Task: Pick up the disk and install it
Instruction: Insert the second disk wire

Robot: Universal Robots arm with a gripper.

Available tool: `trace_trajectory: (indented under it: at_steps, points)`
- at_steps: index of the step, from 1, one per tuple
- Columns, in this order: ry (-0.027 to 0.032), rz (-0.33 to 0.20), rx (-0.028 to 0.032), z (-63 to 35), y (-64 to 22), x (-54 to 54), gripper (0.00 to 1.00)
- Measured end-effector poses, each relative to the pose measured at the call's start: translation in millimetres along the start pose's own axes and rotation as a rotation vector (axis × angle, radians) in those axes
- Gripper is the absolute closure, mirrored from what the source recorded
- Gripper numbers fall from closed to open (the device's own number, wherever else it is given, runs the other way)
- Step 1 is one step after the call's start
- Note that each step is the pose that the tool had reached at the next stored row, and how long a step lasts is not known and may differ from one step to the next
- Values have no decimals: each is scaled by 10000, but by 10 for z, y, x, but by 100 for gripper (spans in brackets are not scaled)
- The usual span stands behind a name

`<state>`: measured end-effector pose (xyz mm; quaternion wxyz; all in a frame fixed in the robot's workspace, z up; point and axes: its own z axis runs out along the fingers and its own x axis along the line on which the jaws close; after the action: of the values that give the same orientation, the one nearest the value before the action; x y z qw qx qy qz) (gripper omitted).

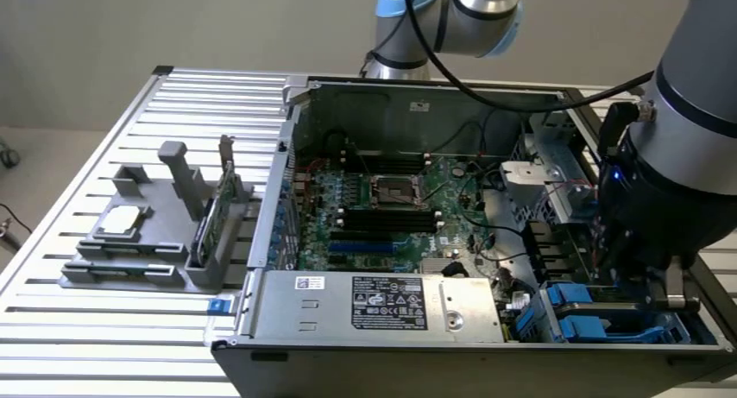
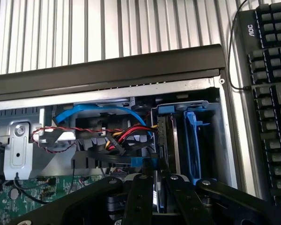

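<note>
Black gripper (image 2: 155,187) linkage bars crowd the wrist view's foreground, their two fingers drawn close together on the thin upright edge of the disk (image 2: 160,140), which stands on its side in the drive bay (image 2: 210,136) at the corner of the case. One open computer case (image 1: 461,243) lies on a ribbed metal table (image 1: 103,139) before a plain beige wall. Inside it sit one green motherboard (image 1: 381,208), one silver power supply (image 1: 381,301) with a printed label, and a tangle of red, black and yellow wires (image 2: 122,136). One grey parts stand (image 1: 155,234) rests on the table towards the exterior view's left, holding a small silver square chip (image 1: 121,221) and an upright card. One black keyboard (image 2: 271,84) lies beside the case. Blue rails (image 2: 193,145) flank the disk. In the exterior view the arm (image 1: 679,156) covers the bay, so the disk's face and label are hidden, and its lower end is cut off behind the fingers.
</note>
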<state>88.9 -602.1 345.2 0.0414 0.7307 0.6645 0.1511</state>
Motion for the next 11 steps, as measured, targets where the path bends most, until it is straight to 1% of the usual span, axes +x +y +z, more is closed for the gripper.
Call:
trace_trajectory:
  at_steps: [4, 11]
  points:
    - [61, -71, 17, 42, -1, -24, 84]
    - [142, -164, 40, 74, 12, -77, 84]
